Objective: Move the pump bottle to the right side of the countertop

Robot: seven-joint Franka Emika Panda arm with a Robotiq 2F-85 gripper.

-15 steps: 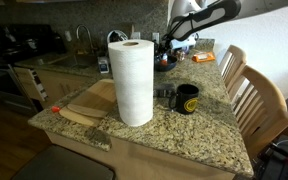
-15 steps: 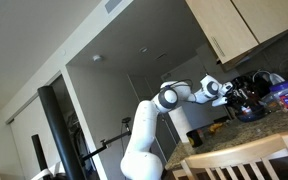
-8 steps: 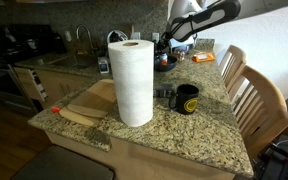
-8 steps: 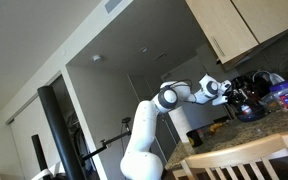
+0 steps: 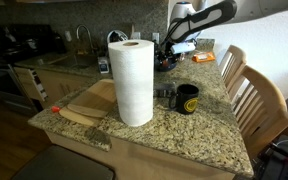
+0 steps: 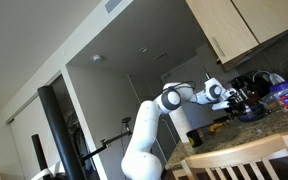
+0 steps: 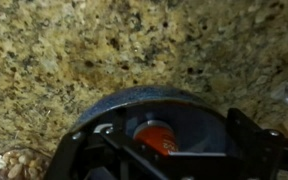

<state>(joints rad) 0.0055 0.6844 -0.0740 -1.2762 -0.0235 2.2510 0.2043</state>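
A small light-blue pump bottle (image 5: 104, 64) seems to stand at the back of the countertop (image 5: 174, 130), half hidden behind the paper-towel roll (image 5: 134, 82). My gripper (image 5: 168, 50) hangs well away from it, over a dark blue bowl (image 5: 166, 63) at the far end of the speckled granite. In the wrist view the gripper (image 7: 159, 150) is open, its black fingers (image 7: 246, 140) spread on either side of the bowl (image 7: 149, 105), which holds an orange-red object (image 7: 156, 136). That object sits between the fingers. In an exterior view the white arm reaches the gripper (image 6: 230, 95) toward the bowl (image 6: 249, 112).
A black mug (image 5: 187, 97) stands beside the roll, and a wooden cutting board (image 5: 89, 103) lies left of it. An orange item (image 5: 203, 58) lies at the far end. Wooden chairs (image 5: 254, 100) stand along the counter's side, with a sink and faucet (image 5: 82, 40) behind.
The arm has shifted slightly, bringing the gripper a little closer over the bowl. The jaws stay open and no object has moved.
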